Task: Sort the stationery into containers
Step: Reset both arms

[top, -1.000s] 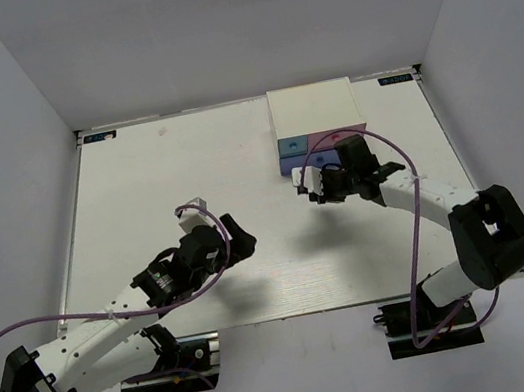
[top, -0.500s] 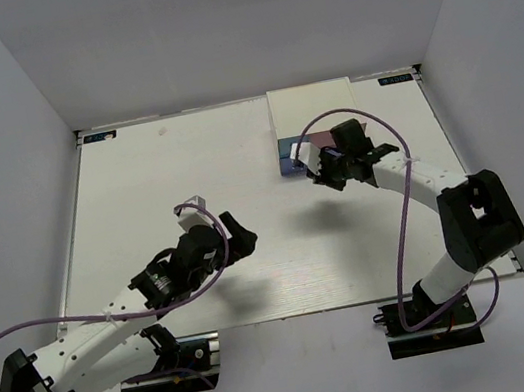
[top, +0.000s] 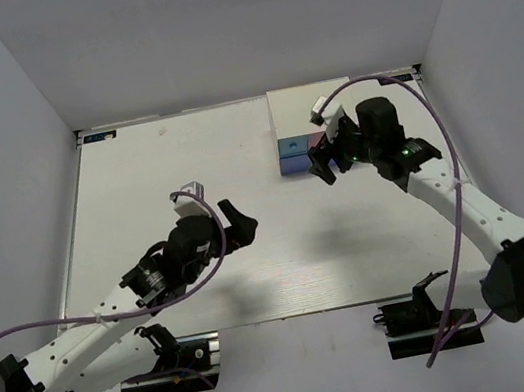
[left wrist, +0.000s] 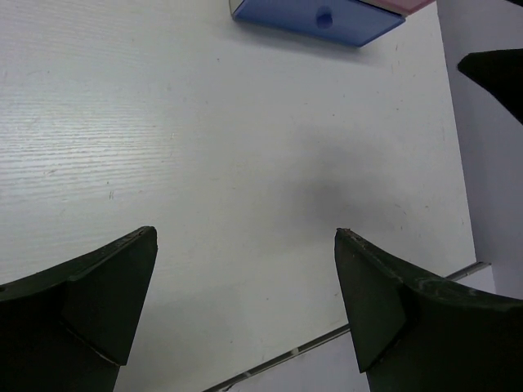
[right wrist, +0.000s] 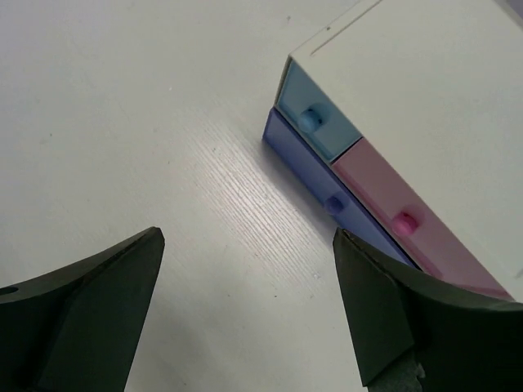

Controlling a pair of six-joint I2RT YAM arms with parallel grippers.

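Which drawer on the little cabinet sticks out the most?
None: the dark blue bottom drawer is shut, about flush with the light blue drawer and the pink drawer above it.

White-topped mini cabinet [right wrist: 425, 90] at the desk's [top: 180, 190] far edge. Light blue drawer [right wrist: 315, 114] and pink drawer [right wrist: 392, 208] are shut, and the darker blue drawer [right wrist: 315, 175] underneath is shut too.

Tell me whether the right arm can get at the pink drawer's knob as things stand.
Probably yes. The right gripper hangs open just in front of the cabinet, and nothing stands between it and the pink drawer, whose knob faces it unblocked.
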